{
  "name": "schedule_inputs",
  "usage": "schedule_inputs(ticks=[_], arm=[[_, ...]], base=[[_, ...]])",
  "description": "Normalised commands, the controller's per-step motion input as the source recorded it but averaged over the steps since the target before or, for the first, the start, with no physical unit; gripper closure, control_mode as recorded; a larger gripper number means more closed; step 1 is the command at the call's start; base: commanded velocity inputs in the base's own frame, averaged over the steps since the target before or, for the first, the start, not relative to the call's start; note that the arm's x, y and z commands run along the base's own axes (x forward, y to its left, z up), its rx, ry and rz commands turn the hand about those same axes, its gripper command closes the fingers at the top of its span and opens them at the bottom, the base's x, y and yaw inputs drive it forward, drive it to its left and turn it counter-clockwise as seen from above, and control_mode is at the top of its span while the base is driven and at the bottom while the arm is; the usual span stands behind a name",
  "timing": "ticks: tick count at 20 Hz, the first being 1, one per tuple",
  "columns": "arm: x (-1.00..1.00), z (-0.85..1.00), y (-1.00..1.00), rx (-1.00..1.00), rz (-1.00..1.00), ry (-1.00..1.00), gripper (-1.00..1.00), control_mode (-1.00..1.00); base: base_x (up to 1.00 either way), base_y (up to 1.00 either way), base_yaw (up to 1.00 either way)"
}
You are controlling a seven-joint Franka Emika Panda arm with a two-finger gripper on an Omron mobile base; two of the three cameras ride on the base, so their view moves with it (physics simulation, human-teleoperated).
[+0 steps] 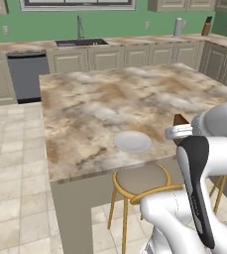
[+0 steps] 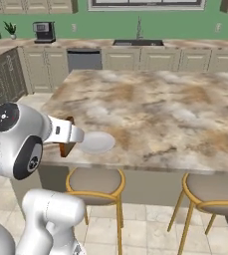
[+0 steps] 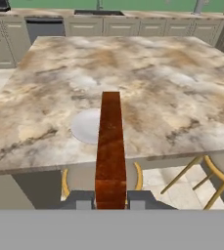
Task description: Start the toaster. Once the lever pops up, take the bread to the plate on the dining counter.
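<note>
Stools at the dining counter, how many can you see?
2. One stool sits under the counter edge just below the plate; the other stool is further along the same side of the dining counter. Others may be hidden behind the island.

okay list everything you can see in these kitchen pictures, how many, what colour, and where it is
dining counter: one, beige-brown marbled top, middle of the room
plate: one, white, near the counter's front edge
bread: one slice, brown, held edge-on in the pincer, this side of the plate
stools: two, yellow legs, grey-brown seats, below the counter's front edge
sink: one, dark, in the back counter
dishwasher: one, grey, left of the sink
coffee machine: one, black, back counter
kettle: one, grey, back counter
arm: one, white with dark joints
pincer: one, shut on the bread
</note>
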Motion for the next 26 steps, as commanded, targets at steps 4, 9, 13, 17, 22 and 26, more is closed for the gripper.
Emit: schedule_inputs(ticks=[4, 9, 13, 17, 22, 26], arm=[[0.00, 0.00, 0.00, 0.00, 0.00, 0.00, 1.00, 1.00], [0.00, 0.00, 0.00, 0.00, 0.00, 0.00, 1.00, 1.00], [0.00, 0.00, 0.00, 0.00, 0.00, 0.00, 1.00, 1.00], [0.00, 0.00, 0.00, 0.00, 0.00, 0.00, 1.00, 1.00], [0.29, -0.04, 0.00, 0.00, 0.02, 0.00, 1.00, -1.00], [0.55, -0.13, -0.13, 0.03, 0.10, 0.00, 1.00, -1.00]], base=[[0.33, -0.23, 0.22], [0.33, -0.01, 0.19], [0.41, 0.00, 0.08], [0.43, 0.00, 0.03], [0.19, 0.00, 0.01], [0.00, 0.00, 0.00]])
